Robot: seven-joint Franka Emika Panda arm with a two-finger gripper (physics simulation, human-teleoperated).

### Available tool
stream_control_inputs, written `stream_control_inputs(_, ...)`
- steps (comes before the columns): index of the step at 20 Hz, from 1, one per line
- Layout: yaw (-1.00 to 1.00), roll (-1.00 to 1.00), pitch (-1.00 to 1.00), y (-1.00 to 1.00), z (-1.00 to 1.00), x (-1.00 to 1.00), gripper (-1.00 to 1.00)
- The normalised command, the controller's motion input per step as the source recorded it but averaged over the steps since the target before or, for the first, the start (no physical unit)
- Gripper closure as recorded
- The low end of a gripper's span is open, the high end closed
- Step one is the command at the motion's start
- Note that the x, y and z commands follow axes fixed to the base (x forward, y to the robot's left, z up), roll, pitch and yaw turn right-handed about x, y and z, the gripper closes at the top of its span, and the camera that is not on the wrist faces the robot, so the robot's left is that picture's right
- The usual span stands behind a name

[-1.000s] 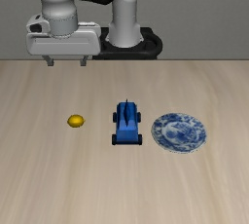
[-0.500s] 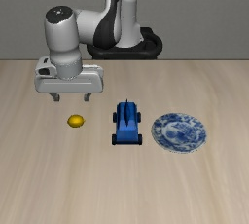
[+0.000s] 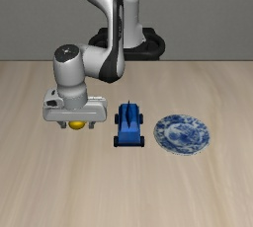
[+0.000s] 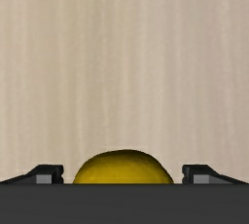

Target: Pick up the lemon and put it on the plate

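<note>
Gripper (image 3: 75, 128) low over lemon (image 3: 75, 125), exterior view's left of centre; fingers (image 4: 46, 171) apart, straddling lemon, not touching; blue toy car (image 3: 128, 125) centre; plate (image 3: 183, 133) exterior view's right.

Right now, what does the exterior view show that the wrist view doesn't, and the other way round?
Exterior: the blue toy car and the patterned plate, side by side. Wrist: a gap between each fingertip and the lemon, so the pincer is open. Both: the lemon between the fingers, on the wooden table.
</note>
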Motion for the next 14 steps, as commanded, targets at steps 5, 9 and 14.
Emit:
stream_control_inputs(5,0.00,0.00,0.00,0.00,0.00,0.00,1.00)
stream_control_inputs(9,0.00,0.00,0.00,0.00,0.00,0.00,1.00)
stream_control_inputs(14,0.00,0.00,0.00,0.00,0.60,0.00,1.00)
